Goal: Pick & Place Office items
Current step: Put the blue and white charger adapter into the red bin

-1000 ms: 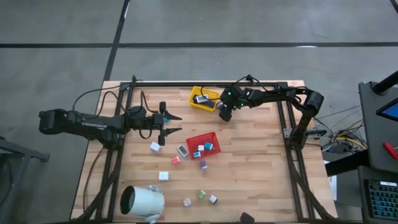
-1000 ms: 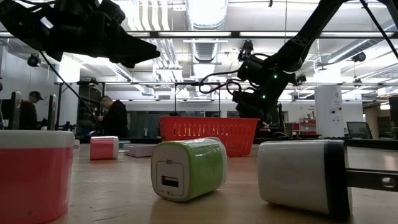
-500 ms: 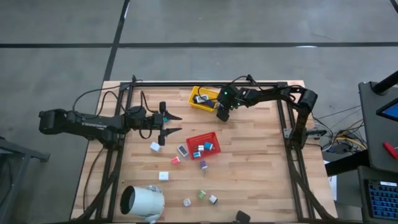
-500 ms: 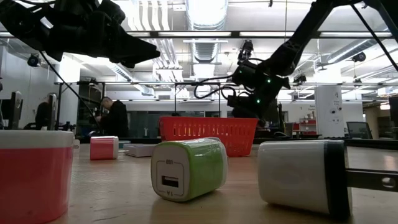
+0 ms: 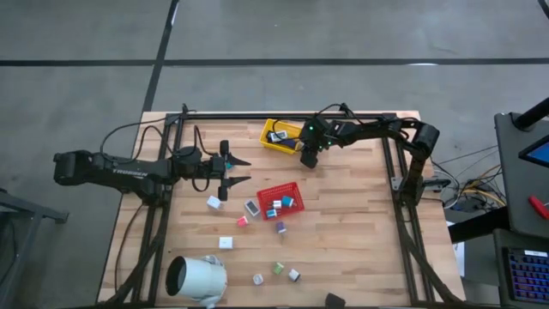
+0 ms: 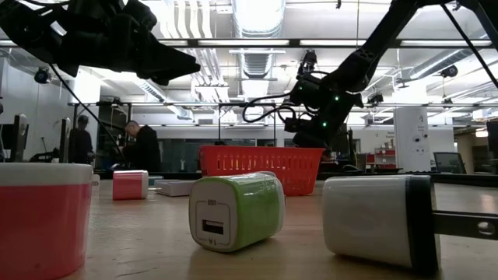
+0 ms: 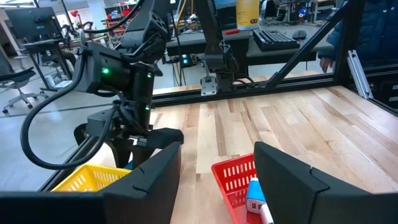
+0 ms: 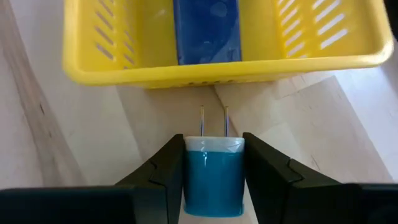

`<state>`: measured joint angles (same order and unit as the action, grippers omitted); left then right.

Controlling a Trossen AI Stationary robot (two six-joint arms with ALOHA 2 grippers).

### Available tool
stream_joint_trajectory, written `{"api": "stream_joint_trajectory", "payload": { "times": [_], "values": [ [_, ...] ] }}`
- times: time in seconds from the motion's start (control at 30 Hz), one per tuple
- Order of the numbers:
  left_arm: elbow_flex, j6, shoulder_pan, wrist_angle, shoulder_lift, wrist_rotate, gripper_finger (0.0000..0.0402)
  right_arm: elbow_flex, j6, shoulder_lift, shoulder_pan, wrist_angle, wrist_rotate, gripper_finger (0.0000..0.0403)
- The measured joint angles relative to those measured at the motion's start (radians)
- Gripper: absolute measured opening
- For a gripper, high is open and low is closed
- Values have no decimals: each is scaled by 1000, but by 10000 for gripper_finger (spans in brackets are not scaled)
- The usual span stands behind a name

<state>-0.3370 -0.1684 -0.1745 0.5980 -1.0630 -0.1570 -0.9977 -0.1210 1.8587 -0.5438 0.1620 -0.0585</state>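
Right end effector: its two dark fingers are clamped on a teal plug block; the block's two metal pins point toward the yellow tray.
Where the block is: on the table just beside the yellow tray, not over it yet; a dark blue piece already lies inside.
Step in hand: it looks like the teal block should go into the yellow tray.
How to do it well: the arm should bring the block right over the tray's wall first; it should hold tight until then, so the block does not drop on the surface.
Left end effector: fingers apart, holding nothing; it waits near the red tray.
Other pieces: small blocks lie loose on the surface.
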Motion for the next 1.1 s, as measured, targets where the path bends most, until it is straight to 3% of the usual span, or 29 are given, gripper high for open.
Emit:
{"api": "stream_joint_trajectory", "payload": {
  "times": [0.7, 1.1],
  "values": [
    [0, 0, 0, 0, 0, 0, 206, 2, -29, -1, 31, 11, 0, 125],
    [0, 0, 0, 0, 0, 0, 206, 3, -55, -1, 77, 17, -57, 125]
  ]
}}
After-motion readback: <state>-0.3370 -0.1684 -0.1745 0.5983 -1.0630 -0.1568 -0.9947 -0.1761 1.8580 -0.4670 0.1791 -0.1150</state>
